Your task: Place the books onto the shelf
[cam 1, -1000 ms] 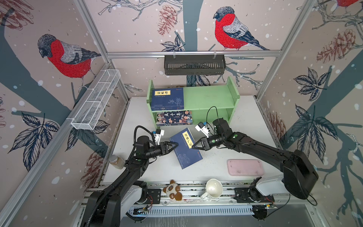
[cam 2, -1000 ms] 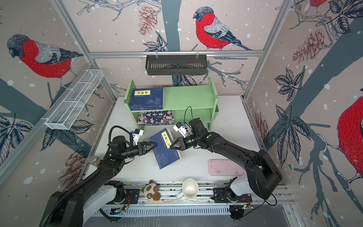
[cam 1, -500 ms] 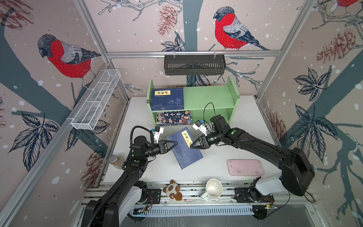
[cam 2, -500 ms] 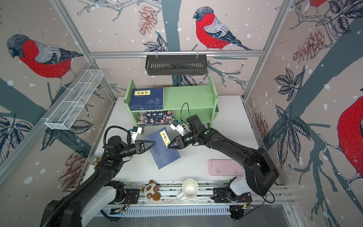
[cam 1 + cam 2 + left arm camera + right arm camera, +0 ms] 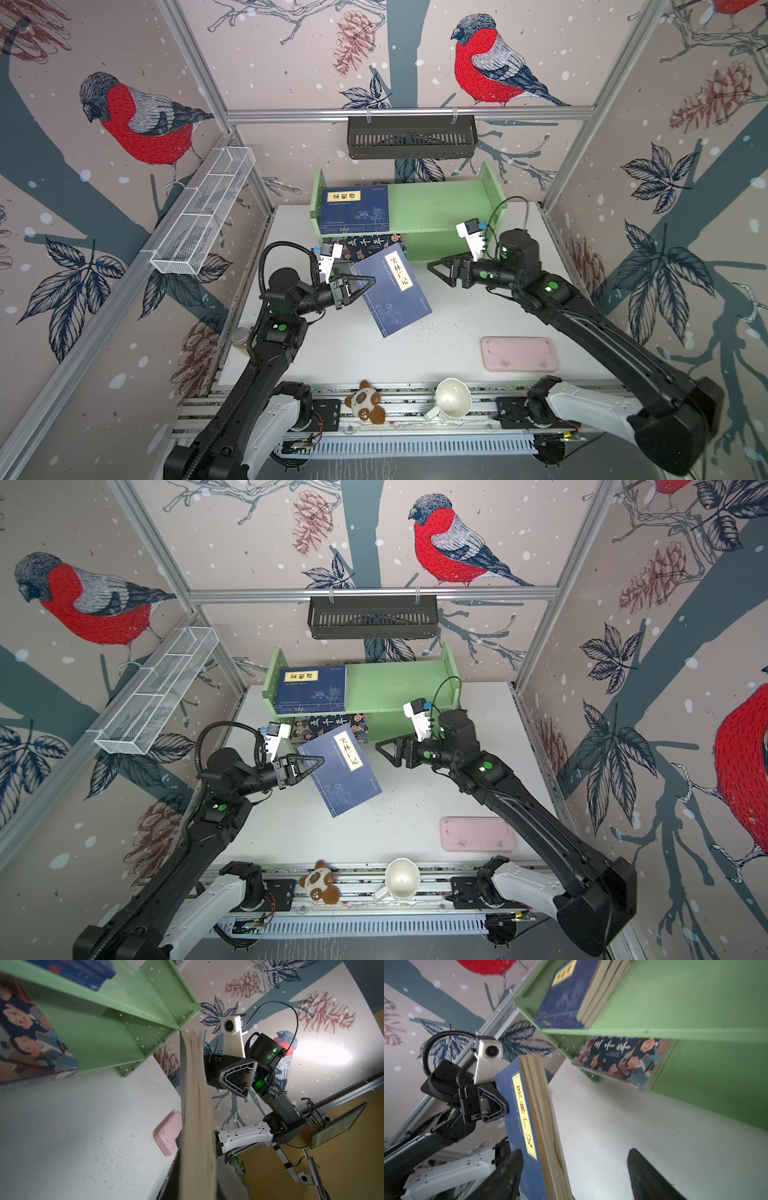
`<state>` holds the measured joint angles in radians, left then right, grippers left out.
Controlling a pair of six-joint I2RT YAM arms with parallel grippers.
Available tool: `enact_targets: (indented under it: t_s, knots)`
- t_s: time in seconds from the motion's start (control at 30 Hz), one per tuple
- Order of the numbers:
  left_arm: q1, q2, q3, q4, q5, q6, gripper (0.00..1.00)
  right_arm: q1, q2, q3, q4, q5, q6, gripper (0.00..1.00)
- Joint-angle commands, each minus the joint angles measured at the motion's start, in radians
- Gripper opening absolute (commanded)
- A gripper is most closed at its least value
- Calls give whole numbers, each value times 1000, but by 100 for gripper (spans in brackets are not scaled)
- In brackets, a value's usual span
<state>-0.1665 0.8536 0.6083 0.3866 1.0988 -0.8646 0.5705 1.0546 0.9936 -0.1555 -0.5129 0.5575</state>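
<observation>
At the left wall, a white wire basket [image 5: 208,212] hangs on the frame, and a small jar [image 5: 240,336] stands at the left edge of the surface [image 5: 415,357]. Inward from there, the left claw [image 5: 368,282] is clenched on the left edge of a navy book [image 5: 395,297] with a yellow title label. The book is held slanted in front of the shelf [image 5: 436,208], and the left wrist view shows its pale page edge [image 5: 196,1115] running straight out from the claw.

Behind it, the green shelf stands at the back of the surface. Navy books [image 5: 355,210] lie flat at the left end of its top tier. The cartoon-covered book [image 5: 370,247] lies on the lower tier beneath them, its front edge partly hidden by the held book.

To the right, the right claw [image 5: 439,271] is released. Its jaws are spread wide, pointing at the held book's right edge, near it but apart from it in both top views. A pink tray [image 5: 518,354] lies flat farther right, toward the front.
</observation>
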Motion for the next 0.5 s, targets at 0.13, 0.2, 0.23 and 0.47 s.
enact_targets:
  t_s: [0.13,0.2,0.23,0.47]
  knots:
    - [8,91,295,-55,-103,72,0,-26,-127,-48,221,52,159,91]
    - [17,123,365,-26,-161,24,0,-15,-127,-60,304,29,212,91]
    - [25,137,384,2,-190,-8,0,-5,-128,-67,351,28,238,91]
    - [82,167,424,188,-368,-262,0,111,-15,-54,565,69,318,91]
